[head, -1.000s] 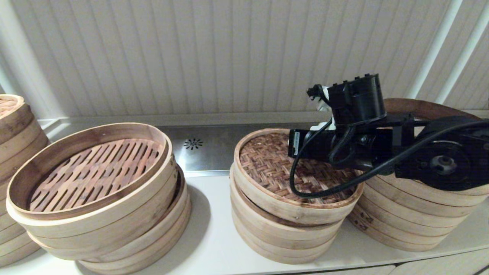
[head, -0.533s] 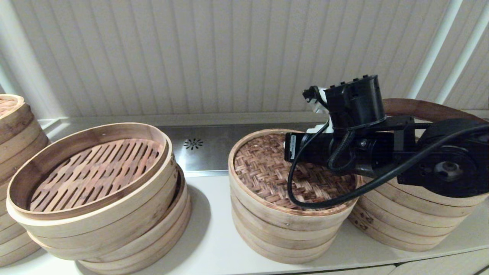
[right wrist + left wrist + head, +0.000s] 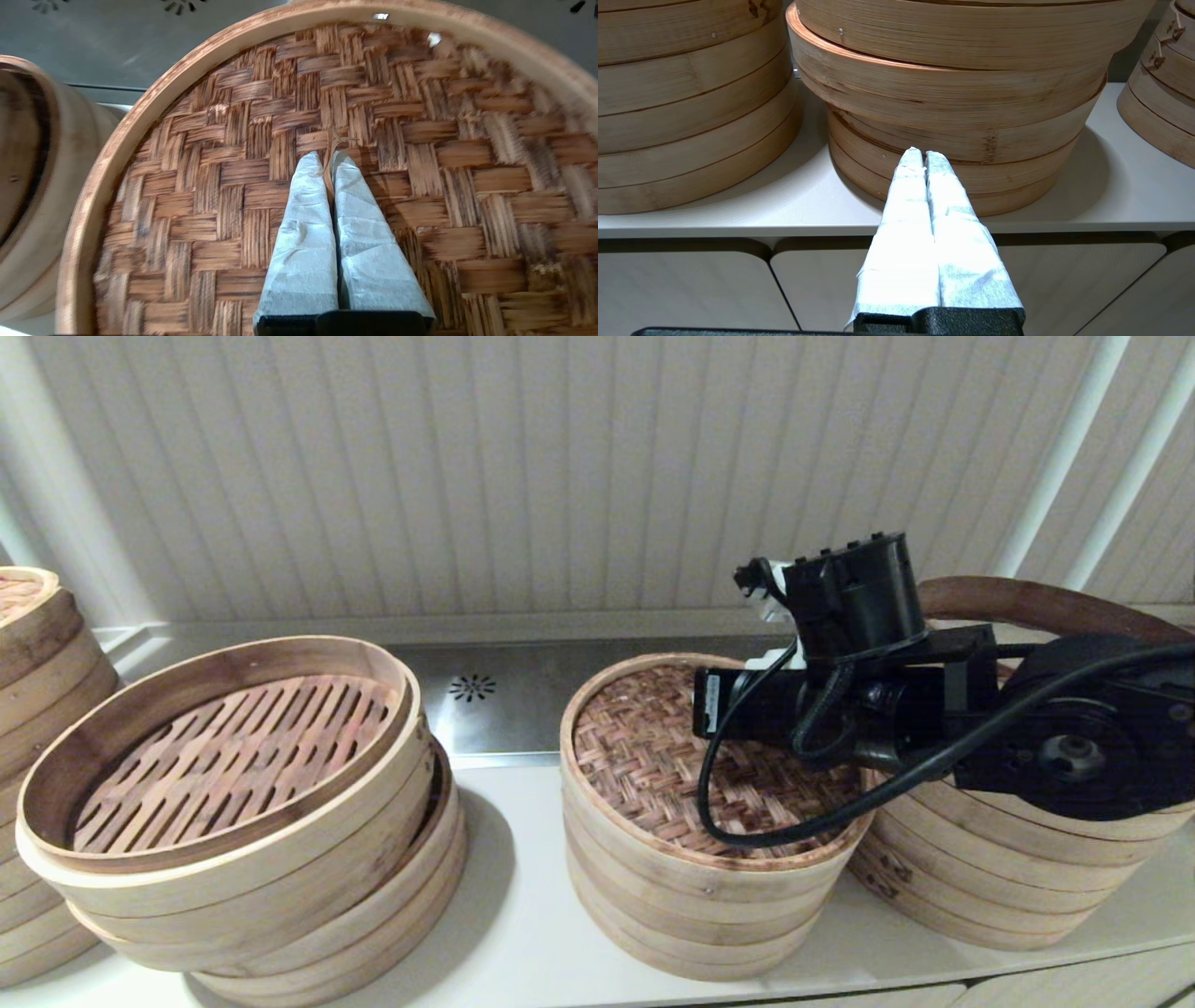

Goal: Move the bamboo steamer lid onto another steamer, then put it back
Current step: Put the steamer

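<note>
The bamboo steamer lid (image 3: 644, 756), with its dark woven top (image 3: 210, 196), lies level on the shorter three-band steamer (image 3: 691, 915) in the middle of the counter. My right arm (image 3: 840, 700) reaches across it from the right. My right gripper (image 3: 327, 158) points down at the lid's centre and is shut on a thin strip loop that sticks up from the weave. The tall steamer stack (image 3: 1008, 868) stands just to the right, partly hidden behind the arm. My left gripper (image 3: 923, 156) hangs shut and empty in front of the counter edge, outside the head view.
A wide open basket with a slatted floor (image 3: 224, 756) tops a stack on the left. Another stack (image 3: 28, 644) stands at the far left edge. A metal strip with a drain (image 3: 471, 688) runs behind the white counter (image 3: 523, 915). Cabinet fronts (image 3: 691, 289) lie below.
The lid was tilted and offset on the middle steamer; it has come down, shifted a little left and now sits level. The right arm lowered with it.
</note>
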